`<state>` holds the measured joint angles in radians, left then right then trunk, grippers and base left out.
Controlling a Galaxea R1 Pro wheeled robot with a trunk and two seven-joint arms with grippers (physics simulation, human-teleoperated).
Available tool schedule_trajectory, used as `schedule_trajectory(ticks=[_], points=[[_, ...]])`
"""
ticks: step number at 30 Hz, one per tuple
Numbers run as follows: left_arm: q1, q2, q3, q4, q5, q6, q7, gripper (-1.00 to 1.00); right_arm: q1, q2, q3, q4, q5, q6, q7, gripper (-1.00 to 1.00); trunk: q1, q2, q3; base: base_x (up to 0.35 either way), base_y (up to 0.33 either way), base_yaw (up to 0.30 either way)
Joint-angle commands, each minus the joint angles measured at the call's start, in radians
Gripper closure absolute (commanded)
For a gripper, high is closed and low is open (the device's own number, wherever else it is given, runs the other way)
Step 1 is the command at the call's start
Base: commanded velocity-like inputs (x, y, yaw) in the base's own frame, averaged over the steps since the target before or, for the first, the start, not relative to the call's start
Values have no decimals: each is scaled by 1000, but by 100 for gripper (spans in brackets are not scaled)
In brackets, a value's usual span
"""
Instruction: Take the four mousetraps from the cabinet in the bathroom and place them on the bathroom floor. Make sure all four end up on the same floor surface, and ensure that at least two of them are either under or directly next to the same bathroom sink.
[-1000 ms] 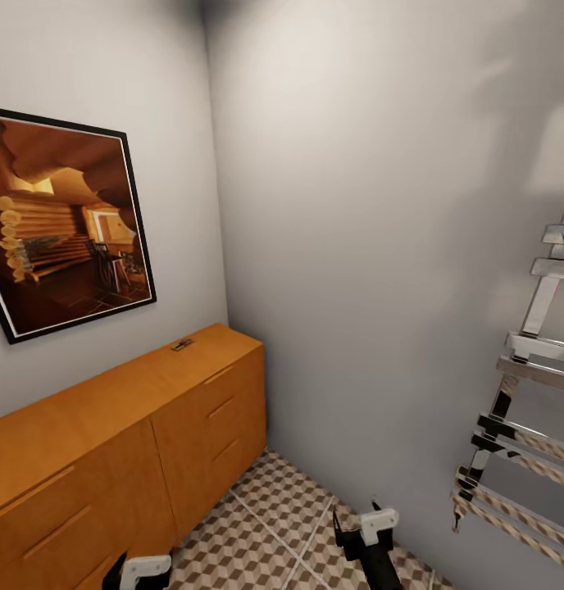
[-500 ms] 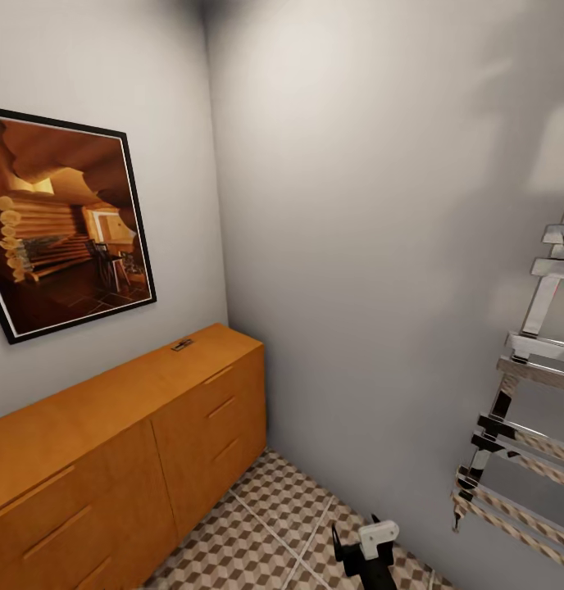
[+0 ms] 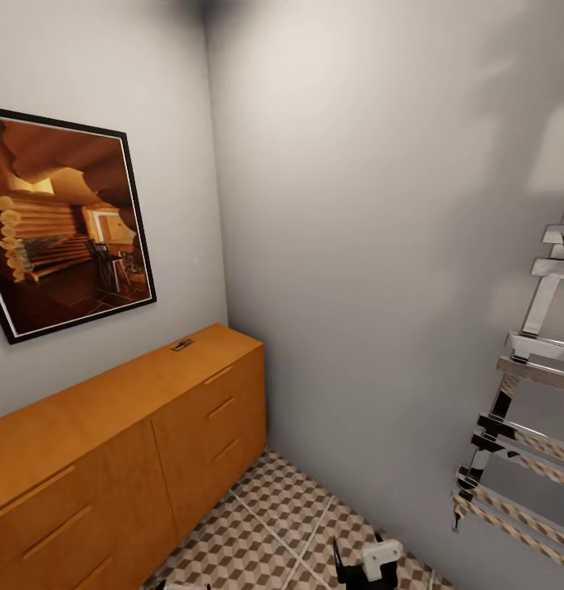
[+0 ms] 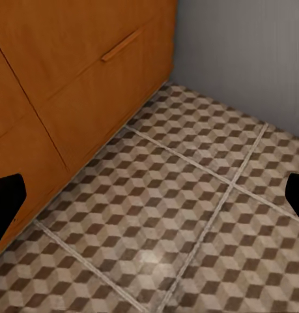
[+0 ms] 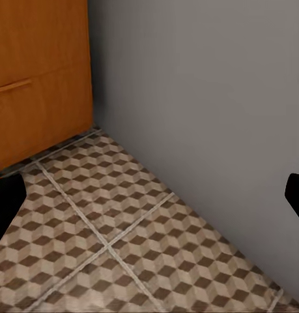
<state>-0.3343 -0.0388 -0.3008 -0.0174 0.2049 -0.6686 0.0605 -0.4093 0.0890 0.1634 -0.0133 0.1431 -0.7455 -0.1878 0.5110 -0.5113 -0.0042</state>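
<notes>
Mousetrap (image 3: pixel 182 345): one lies on the cabinet (image 3: pixel 110 442) top, far end, near the wall. Both my grippers hang low over the bathroom floor (image 4: pixel 169 215), jaws spread and empty. I should raise an arm above the top, then descend squarely.

One orange-wood cabinet (image 3: pixel 126 442), one mousetrap (image 3: pixel 182 345) at its top's far edge, one framed picture (image 3: pixel 61 221), one chrome towel rack (image 3: pixel 520 426).

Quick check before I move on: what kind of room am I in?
Probably a bathroom corner: cube-patterned tile floor, a chrome towel rail on the right wall, and an orange-wood cabinet under a framed picture.
</notes>
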Motion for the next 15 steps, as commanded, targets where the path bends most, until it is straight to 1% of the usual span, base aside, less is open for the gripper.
schedule_trajectory(ticks=[1,5,6,8,9,10,11,13,14,15], points=[[-1,-6,-8,-5,-2,3,6,-100,3,0,2,1,10,0,-10,-100,0,-1,0,0,0,0],[-16,-29,-8,-28,-27,26,7,-100,10,0,2,1,10,-1,-9,-100,0,-1,0,0,0,0],[-47,-92,-8,-1375,-109,1637,7,-100,12,0,2,1,10,0,-9,-100,0,-1,0,0,0,0],[-81,-96,-8,-1400,-112,1652,8,-100,14,0,2,1,10,0,-9,-100,0,-1,0,0,0,0],[-118,-98,-8,-1414,-115,1662,8,-100,15,0,2,1,10,0,-9,-100,0,-1,0,0,0,0],[-138,-99,-8,-1418,-116,1666,8,-100,15,0,2,1,10,0,-9,-100,0,-1,0,0,0,0],[-177,-100,-8,-1422,-118,1671,8,-100,16,0,2,1,10,0,-9,-100,0,-1,0,0,0,0],[-219,-101,-8,-1422,-119,1675,8,-100,16,0,2,1,10,0,-9,-100,0,-1,0,0,0,0],[-262,-101,-8,-1418,-119,1678,8,-100,16,0,2,1,10,4,-9,-100,0,-1,0,0,0,0],[-283,-101,-7,-1413,-120,1679,8,-100,16,0,2,1,10,7,-9,-100,0,-1,0,0,0,0]])
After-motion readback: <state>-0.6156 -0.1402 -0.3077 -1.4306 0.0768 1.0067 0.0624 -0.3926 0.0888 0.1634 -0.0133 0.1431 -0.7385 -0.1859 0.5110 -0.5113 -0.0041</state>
